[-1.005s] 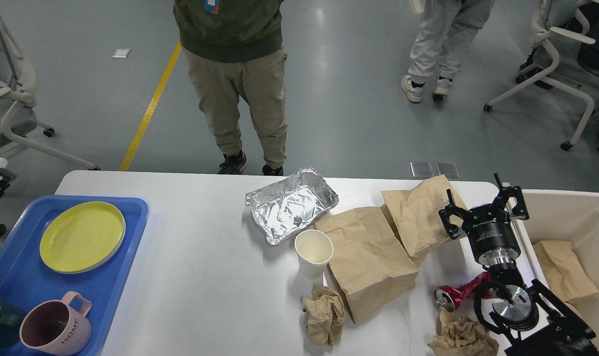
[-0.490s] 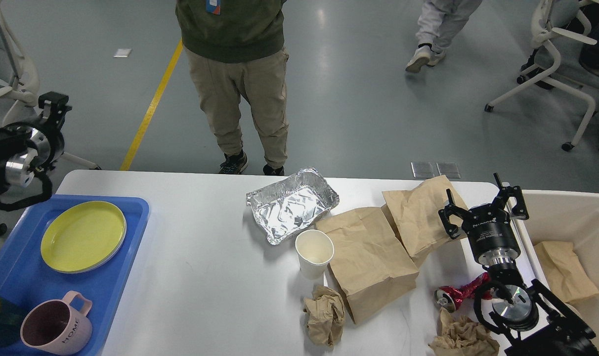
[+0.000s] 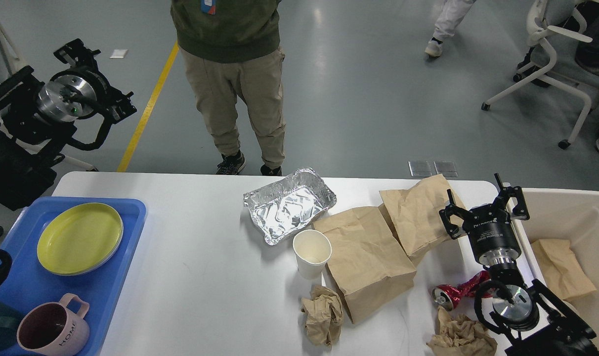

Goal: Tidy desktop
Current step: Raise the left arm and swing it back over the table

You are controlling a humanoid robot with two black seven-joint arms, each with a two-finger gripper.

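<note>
- Bench: wide white top, rounded corners, matte, fills the lower middle of the view; blue tray sits on its left end, beige bin at its right edge.
- The bench itself is stiff and stays put; the litter on it is what gets lifted, all of it probably light.
- Paper bags: soft, crumple easily, best pinched at a top edge or fold.
- Paper cup: upright, thin wall, grip at the rim, gently.
- Foil tray: flimsy, dents, take it by the rim.
- Crumpled paper wads, squashed red can: grab anywhere.
- Right gripper: fingers apart, empty, above the bags near the bin.
- Left gripper: raised off the bench at far left, fingers apart, empty.
</note>
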